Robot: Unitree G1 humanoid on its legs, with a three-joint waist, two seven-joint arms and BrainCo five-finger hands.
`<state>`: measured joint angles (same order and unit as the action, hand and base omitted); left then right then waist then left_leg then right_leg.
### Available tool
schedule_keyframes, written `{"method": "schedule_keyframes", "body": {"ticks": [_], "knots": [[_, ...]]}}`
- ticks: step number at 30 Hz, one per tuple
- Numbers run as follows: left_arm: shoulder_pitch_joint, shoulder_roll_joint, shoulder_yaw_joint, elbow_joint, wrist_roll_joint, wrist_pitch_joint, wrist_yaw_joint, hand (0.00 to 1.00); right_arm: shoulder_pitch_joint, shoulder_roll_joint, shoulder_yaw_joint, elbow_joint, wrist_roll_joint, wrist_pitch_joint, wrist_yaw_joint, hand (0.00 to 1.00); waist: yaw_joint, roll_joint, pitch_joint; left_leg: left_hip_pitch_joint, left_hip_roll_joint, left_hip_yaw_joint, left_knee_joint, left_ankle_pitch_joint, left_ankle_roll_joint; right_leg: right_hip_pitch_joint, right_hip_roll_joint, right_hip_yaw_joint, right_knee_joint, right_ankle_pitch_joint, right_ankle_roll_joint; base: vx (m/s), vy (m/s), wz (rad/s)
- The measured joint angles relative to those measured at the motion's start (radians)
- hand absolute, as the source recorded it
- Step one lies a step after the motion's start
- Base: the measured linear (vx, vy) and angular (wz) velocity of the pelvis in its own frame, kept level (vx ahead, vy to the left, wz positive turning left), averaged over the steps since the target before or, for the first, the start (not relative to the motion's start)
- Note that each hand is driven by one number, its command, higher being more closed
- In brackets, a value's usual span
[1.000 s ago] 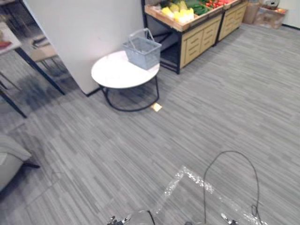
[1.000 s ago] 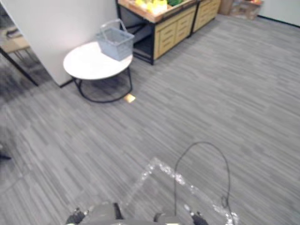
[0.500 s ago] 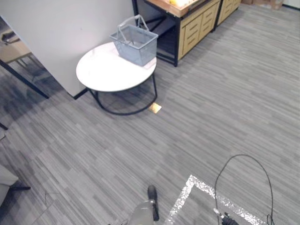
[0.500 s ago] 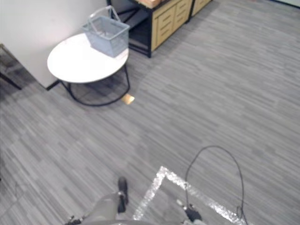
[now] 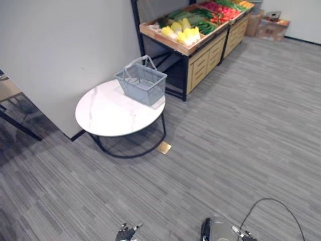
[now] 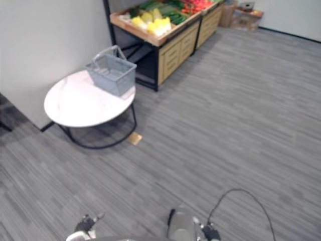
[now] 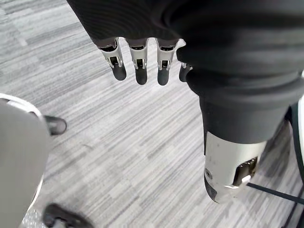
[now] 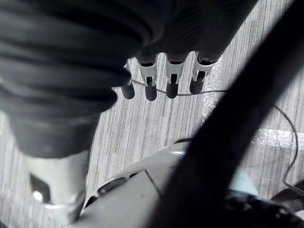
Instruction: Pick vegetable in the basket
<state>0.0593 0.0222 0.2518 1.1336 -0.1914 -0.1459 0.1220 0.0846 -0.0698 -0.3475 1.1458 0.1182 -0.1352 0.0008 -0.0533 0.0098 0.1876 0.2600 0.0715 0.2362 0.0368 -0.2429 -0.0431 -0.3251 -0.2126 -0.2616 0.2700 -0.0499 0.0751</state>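
A grey, rectangular, lattice-sided basket (image 5: 142, 86), opening upward with its handles raised, sat at the far edge of a round white marbled tabletop (image 5: 108, 114). Yellow and green vegetables (image 5: 183, 31) lay in a wooden stand (image 5: 200, 57) just beyond; their long axes could not be told. The left hand (image 7: 137, 66) and right hand (image 8: 172, 78) hung empty, fingers straight, above the striped grey floor (image 5: 241, 130).
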Motion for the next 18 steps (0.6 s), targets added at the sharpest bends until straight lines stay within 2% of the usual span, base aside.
{"method": "schedule_keyframes", "body": {"ticks": [1,2,3,4,5,6,8,9,10,11,12,13,14,15,16,17,18], "knots": [[-0.002,-0.004,0.016,0.000,0.000,0.000,0.003,0.00,0.000,0.000,0.000,0.000,0.000,0.000,-0.003,0.00,0.001,0.000,0.004,0.010,0.013,-0.001,-0.001,-0.014,-0.015,0.003,0.005,0.010,-0.072,0.041,0.003,0.48,-0.317,0.05],[-0.008,-0.009,0.048,0.005,0.000,0.000,0.007,0.00,-0.001,0.001,-0.003,0.000,0.000,0.000,-0.006,0.00,0.002,-0.006,0.015,0.041,0.041,-0.004,-0.005,-0.046,-0.036,0.020,0.019,0.023,-0.122,0.152,0.019,0.49,-0.348,0.00],[-0.018,-0.025,0.082,0.022,0.000,0.002,0.008,0.00,-0.005,-0.002,-0.012,-0.002,-0.002,0.001,-0.007,0.00,0.004,0.020,0.026,0.069,0.074,-0.001,-0.005,-0.061,-0.031,0.007,0.057,0.021,-0.046,0.159,-0.001,0.49,-0.347,-0.04],[-0.020,-0.030,0.091,0.020,0.000,0.003,0.003,0.00,-0.009,-0.001,-0.018,-0.006,-0.004,0.001,-0.007,0.00,0.006,0.024,0.028,0.076,0.084,-0.001,0.000,-0.044,-0.029,-0.011,0.066,0.021,0.008,0.117,-0.025,0.58,-0.442,-0.16],[-0.020,-0.033,0.113,0.020,-0.001,0.002,-0.004,0.00,-0.012,0.004,-0.031,-0.011,-0.006,0.001,-0.006,0.00,0.005,0.023,0.031,0.095,0.099,-0.003,0.007,0.011,-0.043,-0.025,0.073,0.023,0.090,0.048,-0.056,0.48,-0.367,-0.13],[-0.018,-0.038,0.132,0.019,-0.001,0.002,-0.008,0.00,-0.011,0.006,-0.039,-0.013,-0.009,0.001,-0.006,0.00,0.005,0.024,0.030,0.105,0.110,-0.005,0.026,0.049,-0.057,-0.012,0.080,0.019,0.121,0.007,-0.063,0.57,-0.441,-0.11],[-0.016,-0.053,0.151,0.018,-0.002,0.002,-0.011,0.00,-0.006,-0.001,-0.040,-0.011,-0.012,0.002,-0.004,0.00,0.004,0.038,0.024,0.068,0.150,-0.033,0.167,0.096,-0.065,0.049,0.101,-0.002,0.109,-0.036,-0.071,0.41,-0.279,0.11],[-0.015,-0.050,0.150,0.016,-0.002,0.002,-0.014,0.00,0.000,-0.011,-0.039,-0.010,-0.016,0.002,-0.003,0.00,0.002,0.043,0.021,-0.003,0.177,-0.082,0.336,0.143,-0.094,0.095,0.110,-0.020,0.086,-0.051,-0.072,0.49,-0.259,0.34],[-0.017,-0.047,0.150,0.005,-0.004,0.003,-0.016,0.00,0.008,-0.011,-0.034,-0.010,-0.033,0.003,0.000,0.00,0.002,0.042,0.023,-0.127,0.206,-0.145,0.590,0.311,-0.133,0.167,0.116,-0.040,0.063,-0.079,-0.086,0.66,-0.256,0.29],[-0.013,-0.046,0.156,0.001,-0.017,0.002,-0.017,0.00,0.007,-0.014,-0.031,-0.011,-0.033,0.003,0.002,0.00,0.007,0.038,0.029,-0.191,0.239,-0.129,0.747,0.374,-0.141,0.216,0.124,-0.041,0.043,-0.100,-0.105,0.57,-0.177,0.14],[-0.014,-0.044,0.156,-0.001,-0.042,0.002,-0.019,0.00,0.004,-0.017,-0.029,-0.010,-0.032,0.003,0.002,0.00,0.012,0.040,0.031,-0.253,0.260,-0.090,0.888,0.326,-0.121,0.269,0.127,-0.034,0.015,-0.111,-0.112,0.47,-0.099,-0.09],[-0.014,-0.043,0.156,-0.002,-0.044,0.002,-0.018,0.00,0.001,-0.021,-0.026,-0.009,-0.032,0.003,0.002,0.00,0.018,0.040,0.031,-0.287,0.260,-0.049,0.947,0.280,-0.117,0.314,0.127,-0.025,-0.017,-0.112,-0.111,0.36,-0.058,-0.19],[-0.014,-0.044,0.148,-0.011,-0.046,0.001,-0.017,0.00,-0.001,-0.031,-0.022,-0.007,-0.031,0.004,0.002,0.00,0.029,0.039,0.032,-0.328,0.259,0.004,0.971,0.219,-0.104,0.367,0.126,-0.014,-0.061,-0.113,-0.110,0.35,-0.041,-0.20],[-0.013,-0.043,0.141,-0.017,-0.049,-0.001,-0.017,0.00,-0.005,-0.031,-0.023,0.000,-0.030,0.004,0.002,0.00,0.031,0.039,0.032,-0.350,0.255,0.024,0.962,0.190,-0.099,0.390,0.125,-0.013,-0.079,-0.113,-0.109,0.38,0.009,-0.21],[-0.013,-0.040,0.134,-0.023,-0.065,-0.007,-0.017,0.00,-0.015,-0.032,-0.024,0.011,-0.030,0.007,0.001,0.00,0.037,0.037,0.033,-0.391,0.244,0.065,0.901,0.142,-0.093,0.426,0.117,-0.015,-0.110,-0.109,-0.100,0.30,0.041,-0.19],[-0.013,-0.039,0.129,-0.026,-0.074,-0.009,-0.017,0.00,-0.025,-0.031,-0.032,0.011,-0.029,0.008,0.000,0.00,0.038,0.035,0.034,-0.415,0.229,0.092,0.814,0.119,-0.087,0.452,0.109,-0.011,-0.133,-0.107,-0.091,0.35,0.087,-0.23],[-0.013,-0.033,0.111,-0.030,-0.074,-0.011,-0.016,0.00,-0.027,-0.031,-0.037,0.009,-0.029,0.008,-0.001,0.00,0.038,0.030,0.036,-0.433,0.189,0.116,0.657,0.112,-0.090,0.482,0.092,-0.008,-0.157,-0.110,-0.068,0.24,0.091,-0.16]]}}
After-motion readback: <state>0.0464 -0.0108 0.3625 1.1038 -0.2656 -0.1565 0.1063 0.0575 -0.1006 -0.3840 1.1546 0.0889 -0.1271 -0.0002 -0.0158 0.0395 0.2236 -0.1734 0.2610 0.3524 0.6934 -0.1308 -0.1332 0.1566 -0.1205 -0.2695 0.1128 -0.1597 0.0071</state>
